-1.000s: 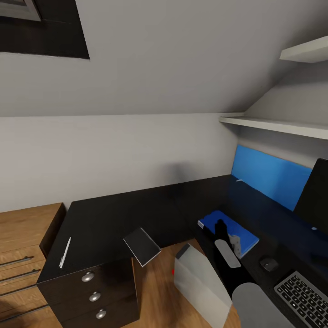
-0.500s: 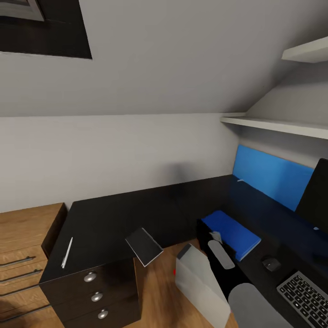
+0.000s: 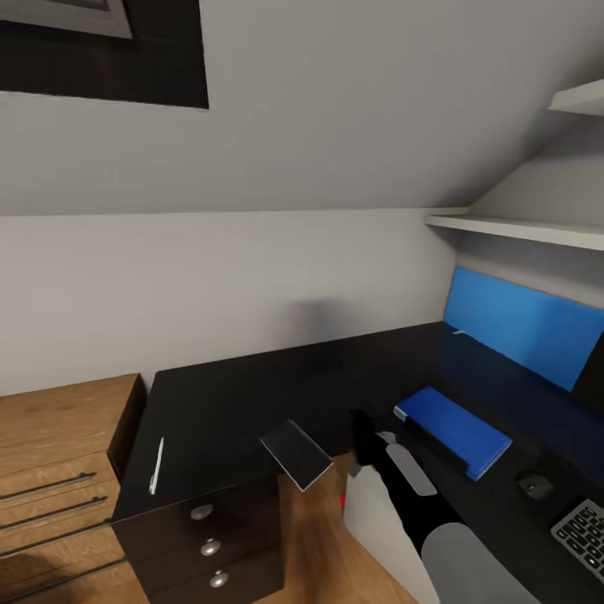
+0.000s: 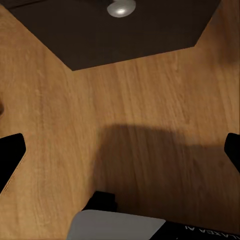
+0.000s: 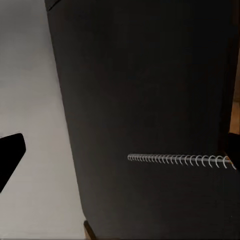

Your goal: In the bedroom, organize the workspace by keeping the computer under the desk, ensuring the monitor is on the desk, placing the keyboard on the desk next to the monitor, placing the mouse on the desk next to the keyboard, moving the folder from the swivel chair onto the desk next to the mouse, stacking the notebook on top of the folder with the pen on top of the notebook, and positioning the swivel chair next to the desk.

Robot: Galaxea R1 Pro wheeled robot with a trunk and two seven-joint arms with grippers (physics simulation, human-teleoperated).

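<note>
The blue folder (image 3: 453, 429) lies flat on the black desk (image 3: 226, 403), with the mouse (image 3: 535, 484) and a corner of the keyboard (image 3: 583, 528) to its right. At the desk's inner edge the dark notebook (image 3: 295, 453) overhangs the floor; its spiral binding (image 5: 180, 160) shows in the right wrist view. The pen (image 3: 156, 466) rests near the desk's left end. Under the desk stands the grey computer (image 3: 373, 520). My right gripper (image 3: 362, 432) (image 5: 120, 150) hangs open between notebook and folder. My left gripper (image 4: 120, 152) is open over wood floor.
A black drawer unit (image 3: 201, 537) with silver knobs (image 4: 120, 7) sits under the desk's left end, beside a light-wood chest (image 3: 59, 453). A blue wall panel (image 3: 520, 323) and white shelves (image 3: 512, 228) line the right wall. A dark skylight (image 3: 109, 50) is at the upper left.
The head camera has turned left, shifting everything right. My right gripper has drawn back from over the folder toward the notebook. The folder stays on the desk.
</note>
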